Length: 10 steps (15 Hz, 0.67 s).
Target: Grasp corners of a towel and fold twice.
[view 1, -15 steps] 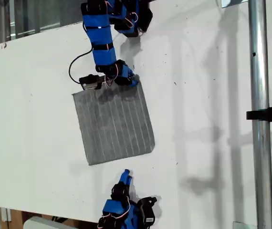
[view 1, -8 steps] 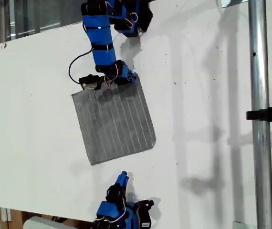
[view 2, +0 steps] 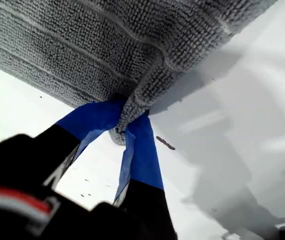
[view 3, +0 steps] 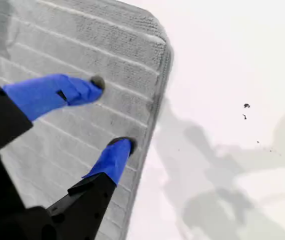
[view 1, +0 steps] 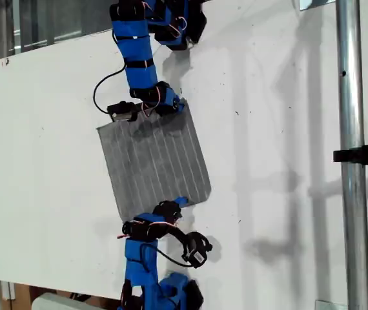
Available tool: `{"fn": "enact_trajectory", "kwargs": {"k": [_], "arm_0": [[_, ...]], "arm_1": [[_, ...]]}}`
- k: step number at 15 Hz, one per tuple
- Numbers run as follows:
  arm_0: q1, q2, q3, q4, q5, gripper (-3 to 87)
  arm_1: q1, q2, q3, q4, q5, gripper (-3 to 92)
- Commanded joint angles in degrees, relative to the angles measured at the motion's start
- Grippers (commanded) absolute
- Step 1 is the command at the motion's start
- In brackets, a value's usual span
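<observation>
A white worktop [view 1: 287, 129] carries the grey striped towel [view 1: 155, 166], lying flat toward the exterior view's left. My first claw [view 2: 127, 125] is clamped on one corner [view 2: 127, 120] of the cloth. My second claw [view 3: 113, 112] hovers with jaws apart above the towel near another corner [view 3: 157, 37].

Grey striped towel [view 1: 155, 169] flat on white table [view 1: 42, 181] — 1 corner [view 2: 125, 131] pinched.

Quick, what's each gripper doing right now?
My first gripper: shut on a corner of the towel.
My second gripper: open over the towel, holding nothing.
</observation>
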Motion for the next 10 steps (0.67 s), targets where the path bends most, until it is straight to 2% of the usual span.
{"fn": "enact_trajectory", "kwargs": {"k": [1,4,10], "arm_0": [[1.3,-8.6,-12.8,4.7,6.0,36.5],[3.1,-14.1,-17.8,5.3,8.3,36.3],[4.0,-25.2,-18.6,0.2,2.5,29.9]], "arm_1": [[-1.1,2.1,-0.2,-0.7,-0.4,-0.3],[-1.3,2.6,0.4,-1.0,0.0,-0.3],[-1.3,3.5,1.1,-1.5,0.1,-0.3]]}}
